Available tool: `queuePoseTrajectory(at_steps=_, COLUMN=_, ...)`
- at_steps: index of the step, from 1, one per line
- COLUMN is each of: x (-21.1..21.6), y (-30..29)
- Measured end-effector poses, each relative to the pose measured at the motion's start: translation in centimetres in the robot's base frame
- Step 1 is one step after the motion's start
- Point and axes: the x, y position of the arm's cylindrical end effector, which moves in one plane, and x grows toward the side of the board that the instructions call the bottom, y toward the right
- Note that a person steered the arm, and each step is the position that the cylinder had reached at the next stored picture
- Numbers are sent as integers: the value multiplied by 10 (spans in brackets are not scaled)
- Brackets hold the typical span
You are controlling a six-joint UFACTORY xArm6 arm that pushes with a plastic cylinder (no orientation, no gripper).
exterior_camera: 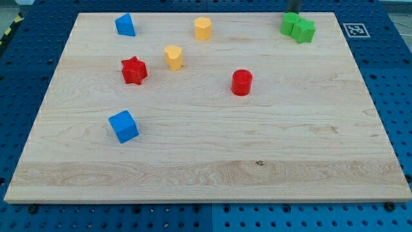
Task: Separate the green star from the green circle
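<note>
Green against pale wood: the green star (304,31) and green circle (290,24) sit touching at the surface's (206,154) one o'clock corner, the circle at the star's ten o'clock. My tip (293,13) shows just above the circle at twelve; there is no hand to spread or press. Both look light, stiff and easy-sliding, so I judge a push into their seam should part them.

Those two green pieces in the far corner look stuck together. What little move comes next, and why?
Probably my tip should slide down between them. The green circle and green star touch, and my tip sits just above the circle at the view's top, so a wedge push would likely part them.
</note>
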Motion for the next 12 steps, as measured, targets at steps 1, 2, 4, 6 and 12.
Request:
queuePoseTrajectory(at_steps=1, x=19, y=11)
queuePoseTrajectory(at_steps=2, x=19, y=11)
queuePoseTrajectory(at_steps=4, x=34, y=26)
queuePoseTrajectory(at_steps=6, x=47, y=26)
queuePoseTrajectory(at_steps=12, x=61, y=30)
